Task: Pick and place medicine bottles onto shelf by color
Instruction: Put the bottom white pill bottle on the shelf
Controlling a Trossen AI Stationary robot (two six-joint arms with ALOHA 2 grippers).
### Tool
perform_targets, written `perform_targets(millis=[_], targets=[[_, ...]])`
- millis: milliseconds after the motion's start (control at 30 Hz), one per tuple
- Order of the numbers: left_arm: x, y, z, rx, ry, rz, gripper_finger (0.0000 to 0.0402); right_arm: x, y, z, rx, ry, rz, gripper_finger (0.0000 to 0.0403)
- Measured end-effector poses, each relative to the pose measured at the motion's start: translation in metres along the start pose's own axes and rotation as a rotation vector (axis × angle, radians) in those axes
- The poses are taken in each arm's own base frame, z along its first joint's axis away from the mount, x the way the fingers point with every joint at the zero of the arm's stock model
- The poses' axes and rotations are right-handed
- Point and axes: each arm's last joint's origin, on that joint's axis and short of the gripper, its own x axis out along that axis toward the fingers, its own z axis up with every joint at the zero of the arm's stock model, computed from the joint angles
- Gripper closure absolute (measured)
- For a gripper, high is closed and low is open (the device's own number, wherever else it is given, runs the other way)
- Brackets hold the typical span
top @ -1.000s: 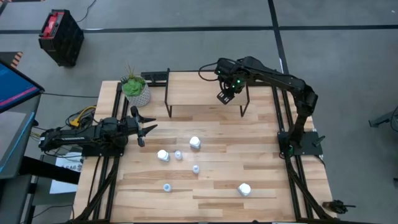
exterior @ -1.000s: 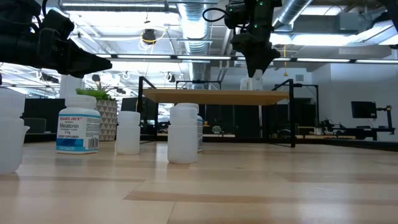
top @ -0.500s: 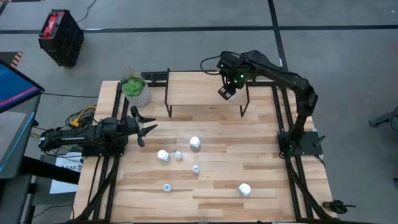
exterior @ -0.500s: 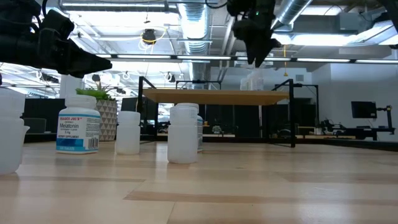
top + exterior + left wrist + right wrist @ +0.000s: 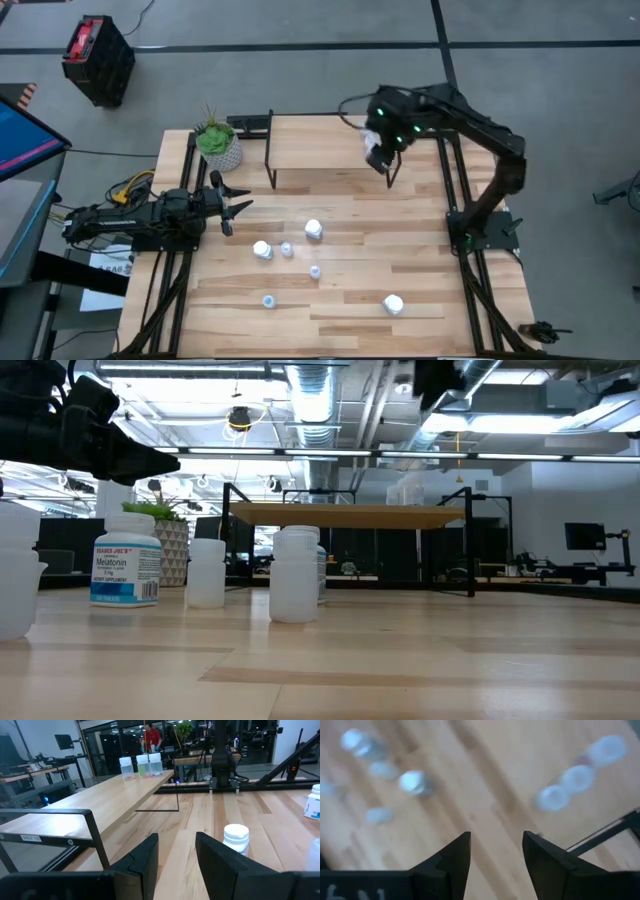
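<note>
The light-wood shelf (image 5: 320,150) stands on black legs at the table's far middle. Three small translucent bottles (image 5: 141,764) stand in a row on its right end; they also show in the low view (image 5: 405,493) and the right wrist view (image 5: 577,777). Three white bottles (image 5: 314,230) (image 5: 262,250) (image 5: 393,304) and three small pale ones (image 5: 287,249) (image 5: 315,271) (image 5: 268,300) stand on the table. My right gripper (image 5: 378,155) (image 5: 496,837) is open and empty, high over the shelf's right end. My left gripper (image 5: 235,205) (image 5: 177,855) is open and empty at the table's left.
A white plant pot (image 5: 218,148) stands at the far left corner beside the shelf. In the low view a labelled white bottle (image 5: 125,570) and other bottles (image 5: 295,575) stand in front of the shelf. Bare tabletop (image 5: 420,250) lies at the right and near side.
My right gripper has risen from just above the bottles on the shelf, leaving the top of the low view, and has moved a little toward the table's right edge. The bottles on the shelf stay upright where they were.
</note>
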Motion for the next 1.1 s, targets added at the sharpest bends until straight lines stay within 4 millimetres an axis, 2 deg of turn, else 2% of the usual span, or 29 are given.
perform_targets(millis=[167, 367, 667, 800, 967, 1100], targets=[[0.0, 0.0, 0.0, 0.0, 0.0, 0.0, 0.0281, -0.02, 0.032, -0.041, -0.087, -0.009, 0.049, 0.0203], [0.0, 0.0, 0.0, 0.0, 0.0, -0.001, 0.0281, -0.019, 0.069, -0.1, -0.067, 0.032, 0.025, 0.0203], [0.0, 0.0, 0.0, 0.0, 0.001, -0.001, 0.0281, 0.015, 0.123, -0.191, 0.041, 0.173, 0.012, 0.0203], [0.0, 0.0, 0.0, 0.0, 0.001, -0.001, 0.0281, 0.033, 0.147, -0.227, 0.108, 0.177, 0.098, 0.0203], [0.0, 0.0, 0.0, 0.0, 0.001, -0.001, 0.0281, 0.052, 0.165, -0.261, 0.185, 0.116, 0.19, 0.0203], [0.0, 0.0, 0.0, 0.0, 0.001, -0.001, 0.0281, 0.073, 0.168, -0.278, 0.206, 0.126, 0.12, 0.0203]])
